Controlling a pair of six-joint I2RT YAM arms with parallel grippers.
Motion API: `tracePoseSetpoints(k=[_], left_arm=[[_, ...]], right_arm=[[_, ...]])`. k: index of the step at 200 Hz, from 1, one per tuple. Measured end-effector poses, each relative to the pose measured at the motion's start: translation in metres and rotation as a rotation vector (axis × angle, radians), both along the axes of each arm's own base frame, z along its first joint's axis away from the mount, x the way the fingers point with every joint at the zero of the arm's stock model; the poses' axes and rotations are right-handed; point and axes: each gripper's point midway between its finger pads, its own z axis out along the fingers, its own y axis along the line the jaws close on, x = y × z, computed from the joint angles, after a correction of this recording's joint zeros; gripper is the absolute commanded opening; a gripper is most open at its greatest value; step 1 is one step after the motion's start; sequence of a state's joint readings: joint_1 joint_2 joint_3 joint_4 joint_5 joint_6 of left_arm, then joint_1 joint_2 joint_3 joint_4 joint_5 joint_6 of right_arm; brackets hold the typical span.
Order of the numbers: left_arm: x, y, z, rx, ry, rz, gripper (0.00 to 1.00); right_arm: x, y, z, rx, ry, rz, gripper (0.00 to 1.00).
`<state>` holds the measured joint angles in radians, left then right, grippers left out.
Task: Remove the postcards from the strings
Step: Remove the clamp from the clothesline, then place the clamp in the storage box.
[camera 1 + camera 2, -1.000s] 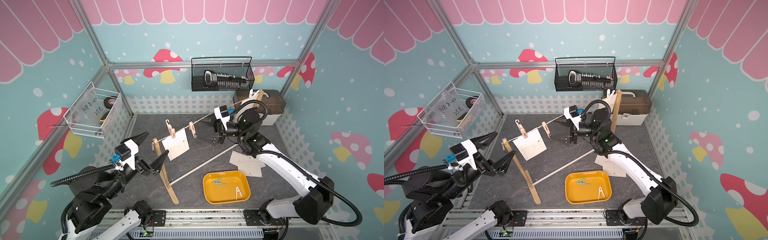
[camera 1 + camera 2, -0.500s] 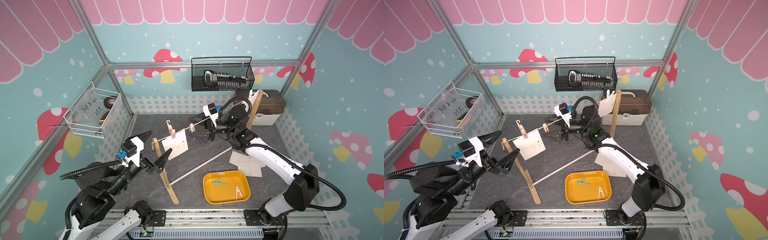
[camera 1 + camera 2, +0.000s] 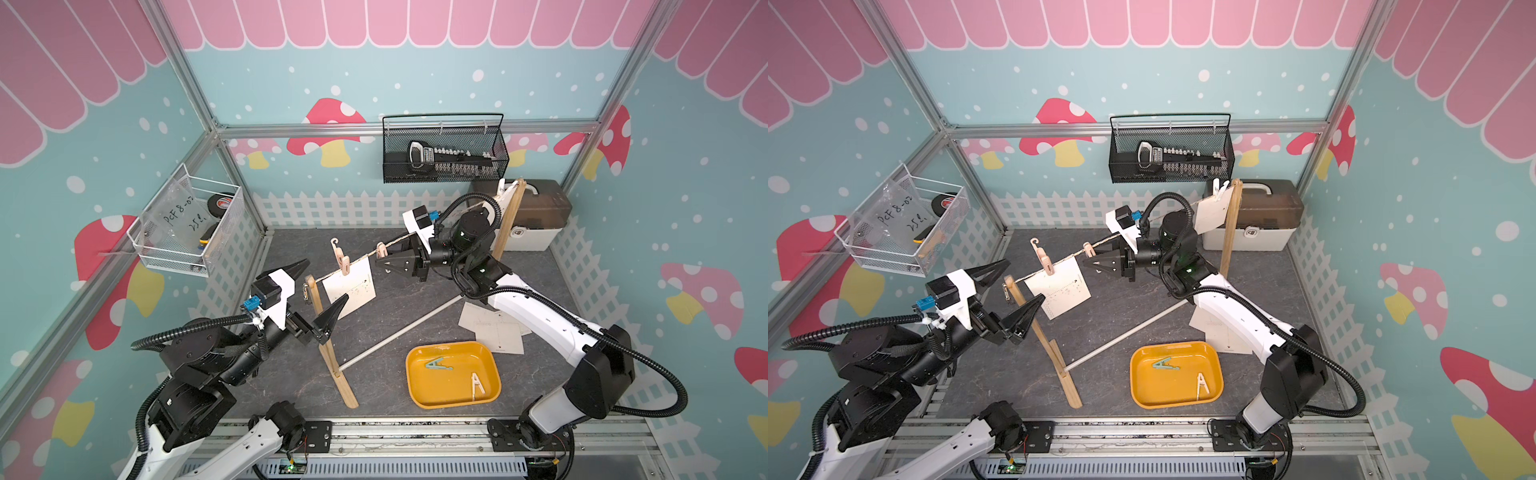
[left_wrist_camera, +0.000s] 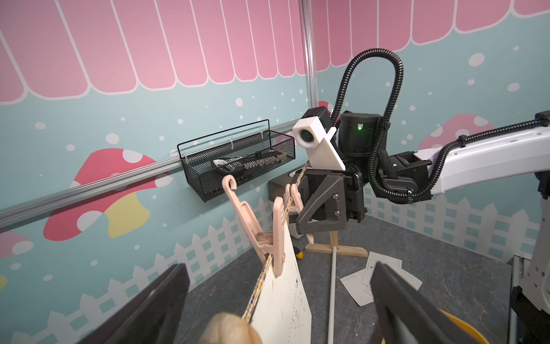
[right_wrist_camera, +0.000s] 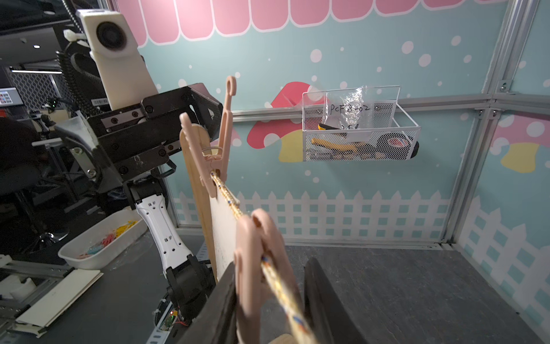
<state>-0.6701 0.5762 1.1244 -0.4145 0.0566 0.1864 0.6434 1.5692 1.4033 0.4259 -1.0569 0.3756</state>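
Dark grey tabletop (image 3: 395, 303): yellow tray (image 3: 453, 390), loose postcards (image 3: 486, 332), wooden posts (image 3: 336, 374), white rod (image 3: 399, 333), lidded box (image 3: 536, 237).

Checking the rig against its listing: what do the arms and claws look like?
Left arm and right arm: white shells, black joints, black ribbed cable hoses. Left claw and right claw each have two black triangular fingers below a white camera block with a blue plug.

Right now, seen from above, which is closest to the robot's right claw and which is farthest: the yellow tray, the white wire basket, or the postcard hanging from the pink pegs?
Measured from the right gripper in a top view:
1. Postcard, hanging right beside it.
2. Yellow tray, down on the floor toward the front.
3. White wire basket, up on the left-hand wall.
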Motion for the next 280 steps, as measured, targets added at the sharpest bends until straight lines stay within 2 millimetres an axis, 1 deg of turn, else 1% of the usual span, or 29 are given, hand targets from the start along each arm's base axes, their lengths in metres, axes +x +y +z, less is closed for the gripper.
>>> tracePoseSetpoints(k=[32,54,70,127,145,174,195,219,236,261,280], left_arm=[[0.002,-0.002,-0.001,0.004,0.005,0.0,1.0],[0.002,-0.001,-0.001,0.004,0.005,0.0,1.0],[0.002,-0.001,-0.001,0.004,0.004,0.0,1.0],[0.002,-0.002,-0.001,0.004,0.005,-0.003,1.0],[0.002,-0.003,-0.002,0.006,0.006,-0.008,1.0],[0.003,-0.006,-0.002,0.008,0.008,-0.017,1.0],[0.004,-0.009,-0.002,0.011,0.01,-0.025,1.0],[0.004,-0.01,0.003,0.011,0.007,-0.031,1.0],[0.004,-0.011,0.01,0.007,-0.003,-0.037,1.0],[0.006,-0.015,0.02,0.003,-0.013,-0.046,1.0],[0.01,-0.021,0.022,0.005,-0.014,-0.057,1.0]], right_arm=[[-0.002,0.0,0.0,0.0,-0.007,0.009,0.18],[-0.002,0.0,-0.001,-0.001,-0.008,0.009,0.16],[-0.001,0.0,-0.005,-0.011,-0.006,0.001,0.16],[0.003,-0.008,-0.05,-0.134,0.038,-0.094,0.15],[0.004,-0.013,-0.06,-0.175,0.036,-0.137,0.14],[0.001,-0.023,-0.071,-0.225,0.03,-0.193,0.14],[-0.004,-0.035,-0.078,-0.259,0.034,-0.241,0.13],[-0.018,-0.057,-0.096,-0.316,0.066,-0.309,0.14],[-0.029,-0.074,-0.11,-0.36,0.099,-0.362,0.14],[-0.042,-0.099,-0.137,-0.44,0.178,-0.443,0.14],[-0.051,-0.115,-0.159,-0.505,0.258,-0.497,0.14]])
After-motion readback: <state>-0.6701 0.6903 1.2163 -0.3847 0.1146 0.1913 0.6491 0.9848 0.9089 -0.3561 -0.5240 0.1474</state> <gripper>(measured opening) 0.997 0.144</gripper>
